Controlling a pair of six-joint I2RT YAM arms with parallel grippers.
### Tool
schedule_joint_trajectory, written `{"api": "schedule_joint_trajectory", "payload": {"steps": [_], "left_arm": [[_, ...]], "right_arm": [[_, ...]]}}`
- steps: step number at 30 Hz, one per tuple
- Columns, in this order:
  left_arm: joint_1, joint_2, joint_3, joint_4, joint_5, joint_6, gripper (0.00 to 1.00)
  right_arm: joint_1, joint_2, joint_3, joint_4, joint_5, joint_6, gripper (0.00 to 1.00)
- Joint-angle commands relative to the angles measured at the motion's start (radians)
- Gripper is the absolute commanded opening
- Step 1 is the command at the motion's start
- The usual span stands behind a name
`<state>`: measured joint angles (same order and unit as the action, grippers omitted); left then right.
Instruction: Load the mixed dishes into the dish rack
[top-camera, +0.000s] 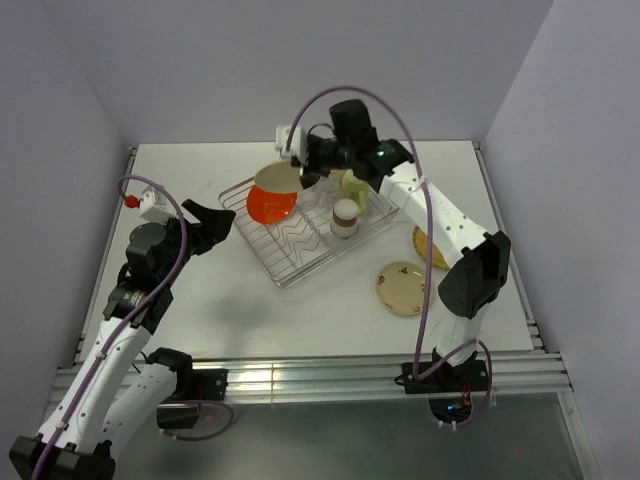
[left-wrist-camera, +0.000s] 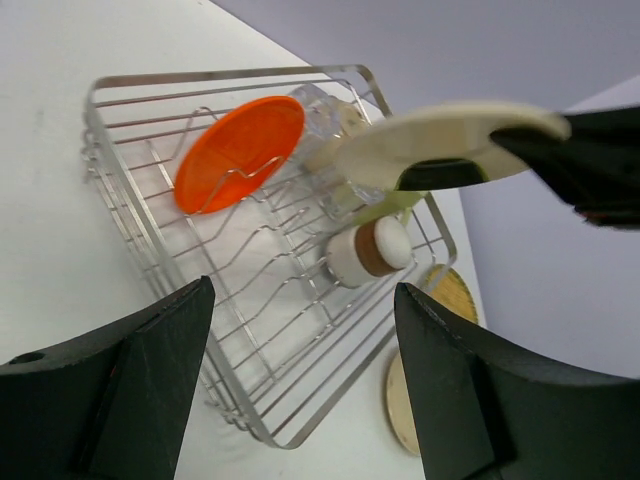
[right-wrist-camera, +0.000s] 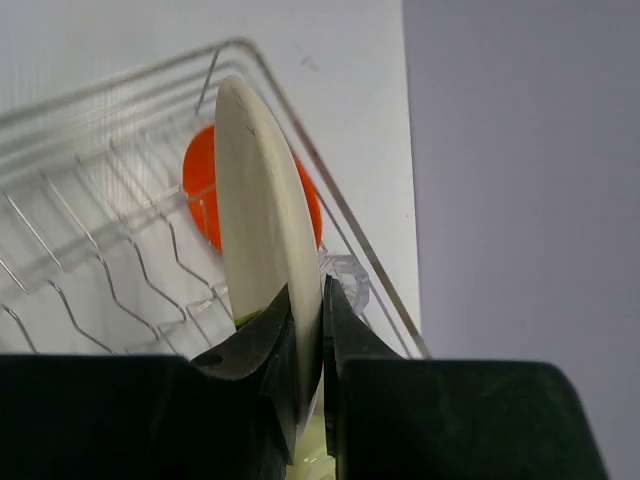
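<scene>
The dish rack (top-camera: 250, 243) stands mid-table. An orange plate (top-camera: 270, 206) stands on edge in its far-left part. A brown-and-white cup (top-camera: 344, 217), a pale-green mug (top-camera: 353, 186) and a clear glass (left-wrist-camera: 325, 110) are in its far-right part. My right gripper (top-camera: 302, 166) is shut on a cream plate (top-camera: 277, 178) and holds it on edge above the orange plate; the right wrist view shows the fingers (right-wrist-camera: 345, 340) pinching its rim (right-wrist-camera: 258, 230). My left gripper (top-camera: 207, 222) is open and empty, left of the rack (left-wrist-camera: 230, 76).
A cream speckled plate (top-camera: 402, 288) lies on the table right of the rack's near corner. A yellow woven-pattern plate (top-camera: 426, 247) lies partly under the right arm. White walls close in the table on three sides.
</scene>
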<state>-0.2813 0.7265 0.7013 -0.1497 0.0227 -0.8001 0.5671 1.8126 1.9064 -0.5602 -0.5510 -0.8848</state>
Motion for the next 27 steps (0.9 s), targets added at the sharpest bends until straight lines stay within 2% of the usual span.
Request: {"api": "schedule_joint_trajectory", "payload": {"steps": [1, 3, 6, 11, 27], "left_arm": [[-0.002, -0.067, -0.014, -0.099, -0.105, 0.065, 0.79], [-0.002, -0.107, -0.028, -0.108, -0.118, 0.067, 0.79], [-0.002, -0.151, -0.059, -0.123, -0.125, 0.064, 0.79], [-0.004, -0.202, -0.098, -0.157, -0.139, 0.056, 0.79], [-0.002, -0.245, -0.135, -0.177, -0.148, 0.062, 0.80]], "right_arm": [[0.068, -0.035, -0.130, 0.048, 0.166, -0.492, 0.00], [0.079, -0.012, -0.121, 0.051, 0.181, -0.603, 0.00], [0.083, 0.033, -0.038, 0.008, 0.180, -0.655, 0.00], [0.100, 0.060, -0.056, 0.071, 0.198, -0.730, 0.00], [0.135, 0.160, -0.015, 0.010, 0.200, -0.744, 0.00]]}}
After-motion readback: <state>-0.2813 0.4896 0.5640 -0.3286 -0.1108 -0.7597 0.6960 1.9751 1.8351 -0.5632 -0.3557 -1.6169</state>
